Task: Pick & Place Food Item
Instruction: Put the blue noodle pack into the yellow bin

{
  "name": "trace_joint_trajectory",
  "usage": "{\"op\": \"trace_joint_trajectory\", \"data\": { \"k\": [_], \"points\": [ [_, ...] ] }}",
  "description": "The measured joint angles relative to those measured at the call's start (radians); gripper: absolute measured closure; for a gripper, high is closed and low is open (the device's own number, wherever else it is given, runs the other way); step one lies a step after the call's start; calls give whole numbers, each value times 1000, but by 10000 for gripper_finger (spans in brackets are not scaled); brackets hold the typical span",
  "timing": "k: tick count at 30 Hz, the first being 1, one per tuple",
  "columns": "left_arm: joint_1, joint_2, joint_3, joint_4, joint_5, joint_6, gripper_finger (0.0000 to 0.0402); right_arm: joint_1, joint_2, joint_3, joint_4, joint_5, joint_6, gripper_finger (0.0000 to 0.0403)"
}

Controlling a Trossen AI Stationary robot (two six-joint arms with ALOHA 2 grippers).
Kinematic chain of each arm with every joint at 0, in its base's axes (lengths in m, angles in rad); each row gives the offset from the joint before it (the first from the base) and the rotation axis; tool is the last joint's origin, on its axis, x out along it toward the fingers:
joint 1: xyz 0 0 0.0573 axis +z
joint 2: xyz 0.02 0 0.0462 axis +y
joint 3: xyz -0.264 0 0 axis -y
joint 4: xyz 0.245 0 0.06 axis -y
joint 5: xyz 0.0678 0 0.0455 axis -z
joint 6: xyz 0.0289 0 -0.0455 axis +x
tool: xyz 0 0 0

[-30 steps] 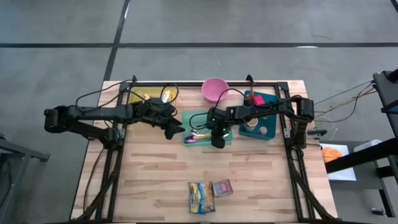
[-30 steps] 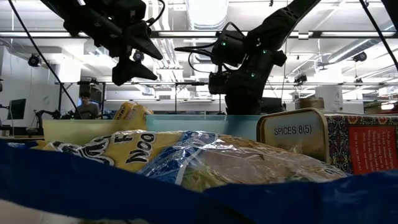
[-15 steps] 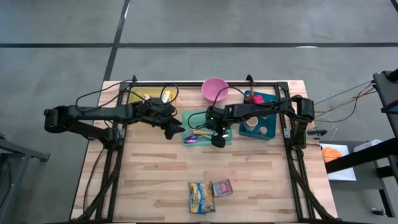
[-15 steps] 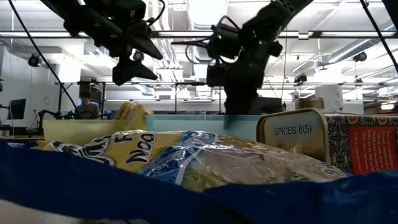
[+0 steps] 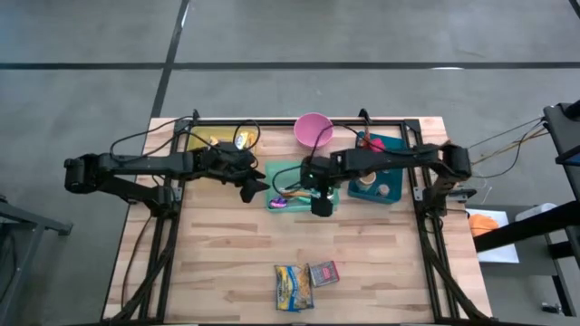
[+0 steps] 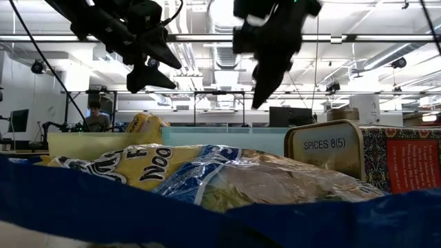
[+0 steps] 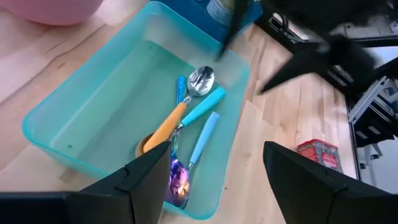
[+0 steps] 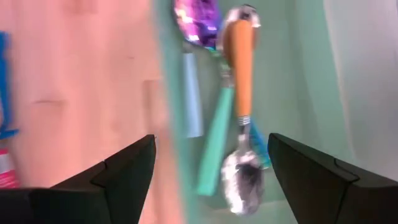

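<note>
A yellow noodle packet (image 5: 292,286) and a red spice tin (image 5: 323,273) lie flat by the table's near edge; both fill the front of the low view, the noodle packet (image 6: 172,172) beside the spice tin (image 6: 324,148). My right gripper (image 8: 211,180) hangs open above the near right corner of a teal tray (image 5: 281,172) and holds nothing. My left gripper (image 7: 217,186) is open too, in the air at the tray's left end (image 5: 254,188). Several spoons (image 8: 239,68) lie in the tray.
A pink bowl (image 5: 313,129) stands at the far edge. A yellow tray (image 5: 213,140) is at the far left and a blue bin (image 5: 376,177) at the right. Bare wood lies between the teal tray and the food items.
My right gripper has risen from down at the teal tray to well above it and has tipped a little. My left gripper has stayed where it was. The noodle packet and the spice tin have not moved.
</note>
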Motion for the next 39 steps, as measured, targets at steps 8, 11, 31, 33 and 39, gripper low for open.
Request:
{"op": "trace_joint_trajectory", "data": {
  "k": [8, 11, 31, 33, 39],
  "points": [
    [-30, 0, 0, 1, 5, -1, 139, 200, -151, -108, 40, 147, 214, 96],
    [-50, 0, 0, 1, 19, -1, 139, 297, -173, -164, 131, 167, 323, 96],
    [-327, 156, 7, 181, 266, -188, 139, 730, -161, -295, 268, 728, 562, 96],
    [-345, 176, 6, 179, 230, -343, 139, 726, -176, -324, 273, 735, 565, 96],
    [-430, 264, 6, 153, 136, -653, 139, 722, -215, -388, 304, 773, 567, 96]
  ]
}}
